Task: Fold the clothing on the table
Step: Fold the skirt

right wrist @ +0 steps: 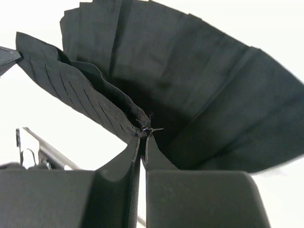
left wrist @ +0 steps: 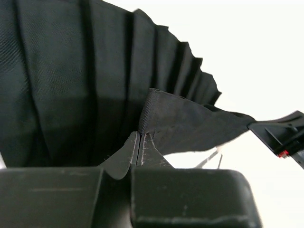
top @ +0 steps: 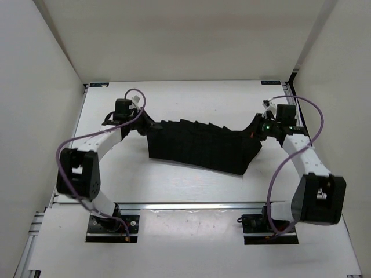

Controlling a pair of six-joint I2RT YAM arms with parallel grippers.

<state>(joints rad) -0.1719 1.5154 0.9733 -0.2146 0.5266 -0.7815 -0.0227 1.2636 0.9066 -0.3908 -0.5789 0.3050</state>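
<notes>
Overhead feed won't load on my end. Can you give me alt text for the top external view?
A black pleated skirt is stretched out between the two arms over the white table. The left gripper is shut on its left end and the right gripper on its right end.

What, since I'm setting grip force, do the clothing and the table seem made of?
The clothing: likely thin woven fabric, matte black; fine weave and crisp accordion pleats show. The table: smooth matte white board, perhaps laminate; even surface, no grain.
</notes>
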